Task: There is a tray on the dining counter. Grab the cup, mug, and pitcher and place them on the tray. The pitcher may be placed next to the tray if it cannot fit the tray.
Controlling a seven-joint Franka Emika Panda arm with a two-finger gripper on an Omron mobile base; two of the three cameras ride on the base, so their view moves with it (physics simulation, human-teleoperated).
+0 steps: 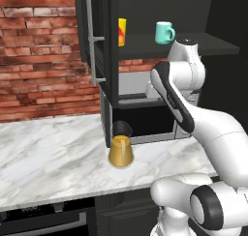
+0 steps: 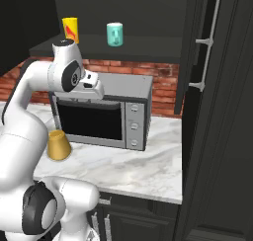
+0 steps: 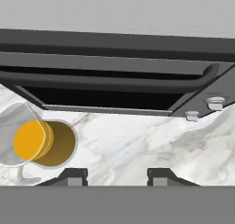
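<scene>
Currently the gripper (image 3: 117, 175) hangs above the marble counter (image 1: 53, 153) before the microwave (image 2: 101, 114), fingertips parted with nothing between them. The pitcher (image 1: 120, 150) stands near the microwave; the cup (image 1: 121, 32) and mug (image 1: 163, 33) stand apart on the shelf (image 1: 203, 44) above. Risk: descending off-centre could strike the pitcher's sloped wall and topple it.

Wall: red brick wall (image 1: 43, 56) behind the counter.
Counter: white-grey marble counter top (image 1: 48, 157) on dark base cabinets (image 2: 143, 220).
Appliance: steel microwave oven (image 2: 106, 116), dark glass door.
Storage: tall black cabinet door (image 2: 217, 111) hanging open; dark shelf (image 2: 128, 50) above the oven.
</scene>
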